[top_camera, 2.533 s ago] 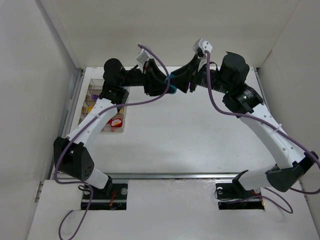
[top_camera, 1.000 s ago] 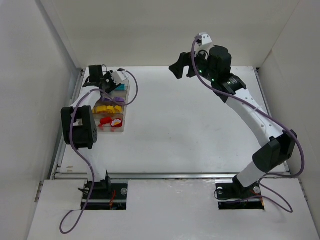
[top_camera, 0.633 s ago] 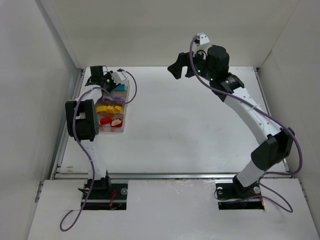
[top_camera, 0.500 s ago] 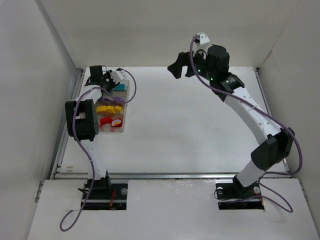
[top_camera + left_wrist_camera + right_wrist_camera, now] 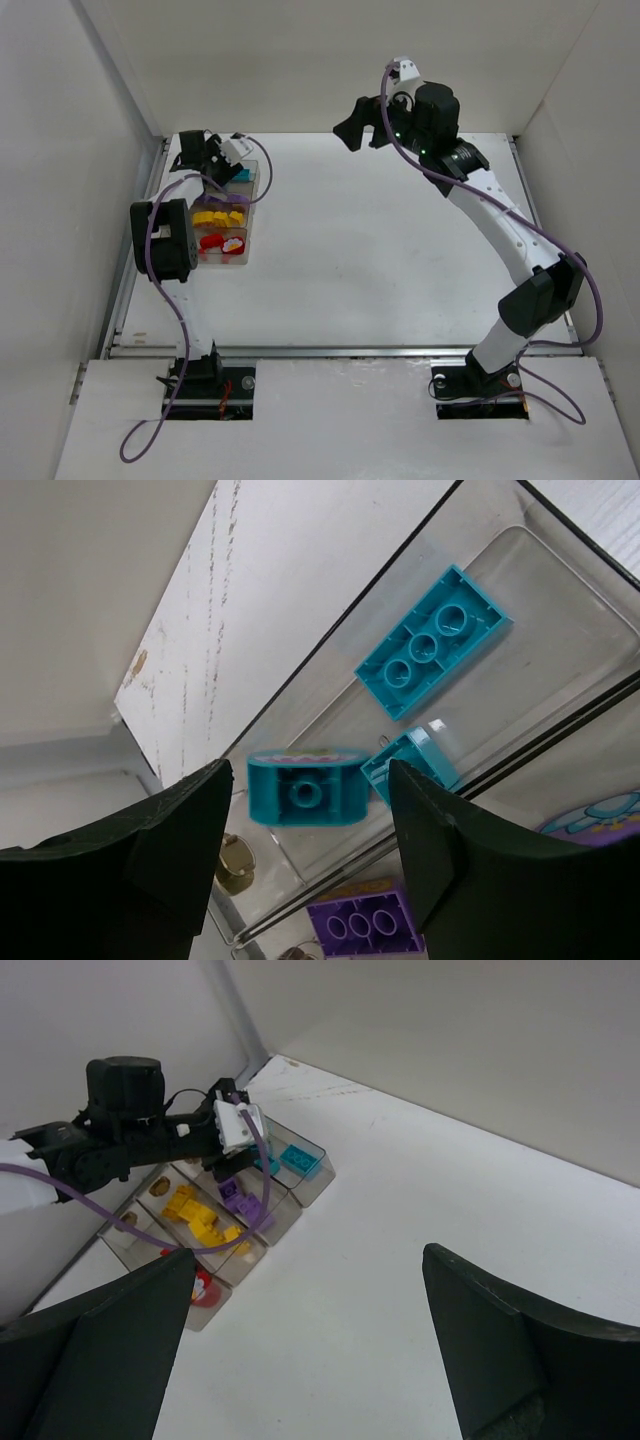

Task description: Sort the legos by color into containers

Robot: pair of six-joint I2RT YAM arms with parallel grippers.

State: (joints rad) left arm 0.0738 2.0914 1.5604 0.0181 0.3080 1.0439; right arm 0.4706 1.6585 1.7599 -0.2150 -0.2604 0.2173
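Teal, purple, yellow, red legos (image 5: 430,640)

Smoke-tinted clear organizer (image 5: 560,600): glossy, smooth plastic, see-through walls. Teal bricks (image 5: 430,642) and purple brick (image 5: 365,925): hard shiny plastic; left gripper fingers (image 5: 150,850) matt black plastic. Table (image 5: 230,630) matt white, scuffed, with brownish specks.

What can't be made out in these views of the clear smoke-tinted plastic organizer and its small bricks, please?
- Top view: the left gripper covers most of the far end of the clear smoke-tinted organizer.
- Left wrist view: the rounded teal brick is blurred; falling or resting, unclear.
- Right wrist view: a finger of the right gripper half hides the red bricks.
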